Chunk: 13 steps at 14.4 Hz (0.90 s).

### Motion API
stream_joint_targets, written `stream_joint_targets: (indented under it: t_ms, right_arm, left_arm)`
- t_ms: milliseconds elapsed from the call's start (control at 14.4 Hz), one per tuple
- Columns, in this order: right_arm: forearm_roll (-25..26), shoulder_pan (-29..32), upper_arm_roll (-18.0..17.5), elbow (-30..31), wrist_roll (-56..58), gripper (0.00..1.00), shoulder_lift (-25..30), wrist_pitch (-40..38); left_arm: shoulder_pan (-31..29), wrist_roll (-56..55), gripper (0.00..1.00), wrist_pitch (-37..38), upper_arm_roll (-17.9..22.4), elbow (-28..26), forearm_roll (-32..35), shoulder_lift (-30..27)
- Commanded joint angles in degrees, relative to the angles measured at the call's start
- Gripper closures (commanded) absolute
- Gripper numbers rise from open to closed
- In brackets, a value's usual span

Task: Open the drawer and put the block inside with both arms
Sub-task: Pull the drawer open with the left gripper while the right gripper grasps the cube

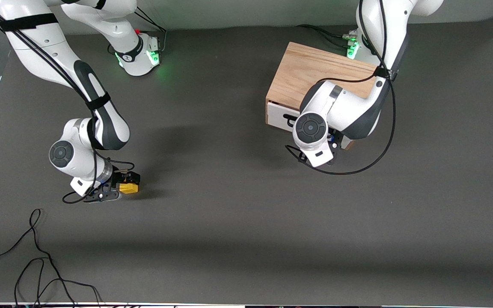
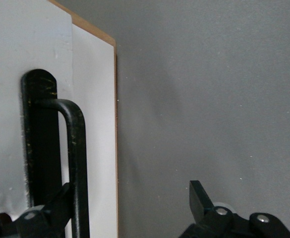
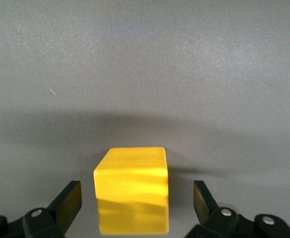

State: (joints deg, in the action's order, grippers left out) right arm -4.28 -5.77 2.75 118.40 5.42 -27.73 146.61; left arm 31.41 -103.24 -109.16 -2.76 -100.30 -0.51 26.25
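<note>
The small yellow block (image 1: 129, 187) sits on the dark table toward the right arm's end. My right gripper (image 1: 120, 188) is low around it and open. In the right wrist view the block (image 3: 132, 196) stands between the two fingers with a gap on each side. The oak cabinet (image 1: 310, 72) stands toward the left arm's end, and its white drawer front (image 1: 280, 114) looks shut. My left gripper (image 1: 335, 144) is in front of the drawer, mostly hidden under its wrist. In the left wrist view it (image 2: 130, 203) is open, with the black wire handle (image 2: 77, 163) just inside one finger.
Loose black cables (image 1: 37, 256) lie on the table near the front camera at the right arm's end. A cable loop (image 1: 357, 169) hangs from the left arm just in front of the cabinet. Both green-lit bases stand along the table's robot edge.
</note>
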Motion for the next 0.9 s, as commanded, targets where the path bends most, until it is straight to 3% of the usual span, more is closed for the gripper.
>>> stream_joint_targets:
  t_ms: [0,417,556,625,764,833]
  right_arm:
    - [-1.3,-0.4,0.2,-1.1,0.3,0.0,-2.0,2.1]
    - [-1.3,-0.4,0.2,-0.8,0.6,0.06,-0.9,1.2]
    - [-1.3,-0.4,0.2,-0.7,0.7,0.14,-0.7,1.2]
    - [-1.3,-0.3,0.2,-0.8,0.7,0.2,-0.9,1.3]
    - [-1.3,-0.3,0.2,-0.9,0.7,0.6,-1.2,1.3]
    - [-1.3,-0.3,0.1,-0.9,0.7,0.75,-0.9,1.1]
  left_arm:
    - [0.7,-0.1,0.0,-3.3,0.5,7.6,1.7,6.5]
    - [0.3,-0.1,0.0,-3.3,0.5,15.0,1.7,9.9]
    - [0.3,-0.1,0.0,-3.5,0.5,16.4,1.6,10.8]
    - [0.2,-0.1,0.0,-3.5,0.7,17.8,1.9,11.7]
    - [0.2,-0.2,0.0,-4.0,0.7,21.1,2.1,13.6]
    - [0.2,-0.2,0.0,-5.0,0.8,21.8,2.1,14.0]
